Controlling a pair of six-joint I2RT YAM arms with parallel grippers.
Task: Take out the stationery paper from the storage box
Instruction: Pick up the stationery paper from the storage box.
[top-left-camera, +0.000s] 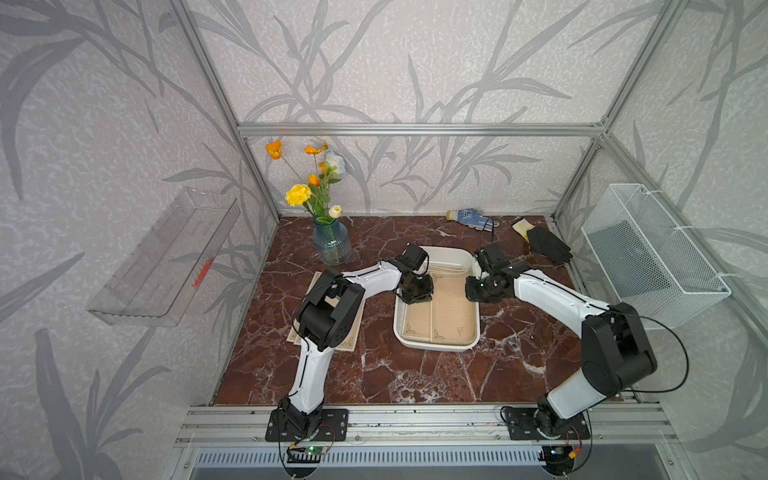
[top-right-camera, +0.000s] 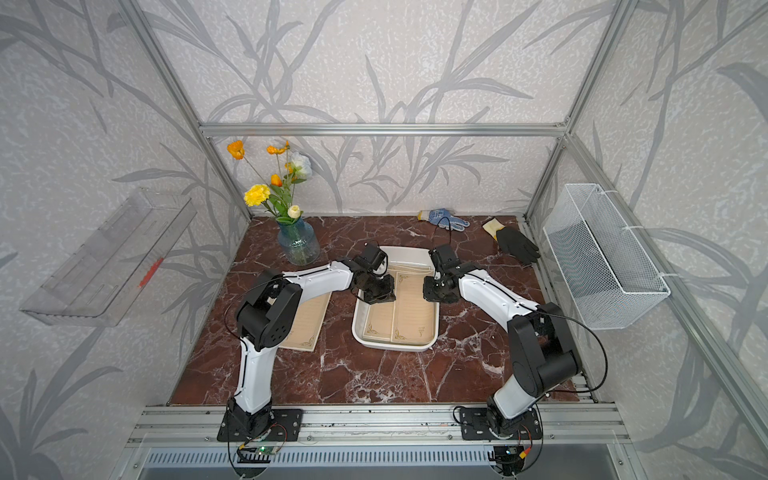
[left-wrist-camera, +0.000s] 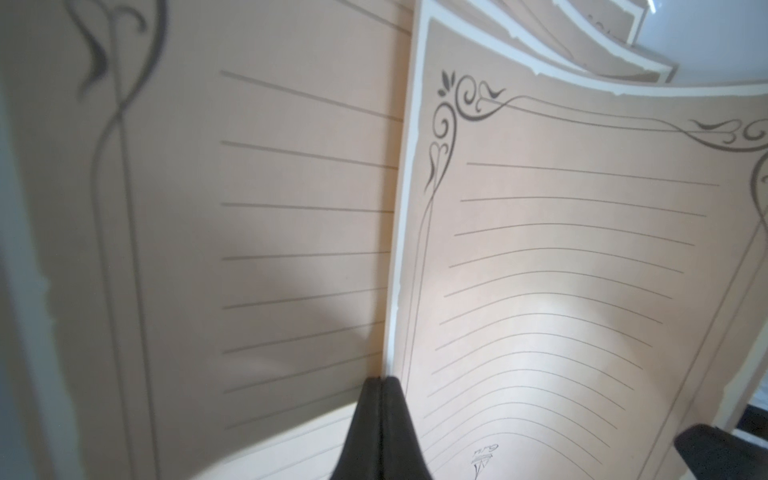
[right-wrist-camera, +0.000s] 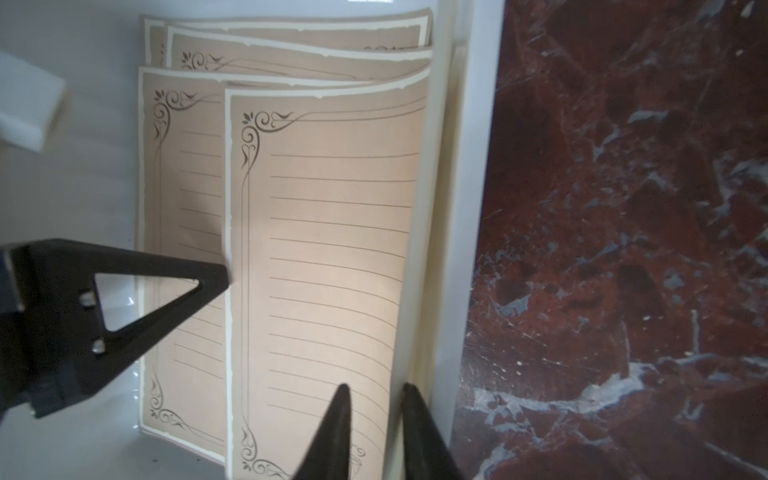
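Closest to the lens, my left gripper (left-wrist-camera: 380, 390) is pressed together, pinching one long edge of the top sheet of stationery paper (left-wrist-camera: 561, 270), which bows upward inside the white storage box (top-left-camera: 436, 345) on the marble table (top-left-camera: 374, 374). My right gripper (right-wrist-camera: 376, 395) straddles the opposite edge, jaws slightly apart. More sheets lie beneath it.
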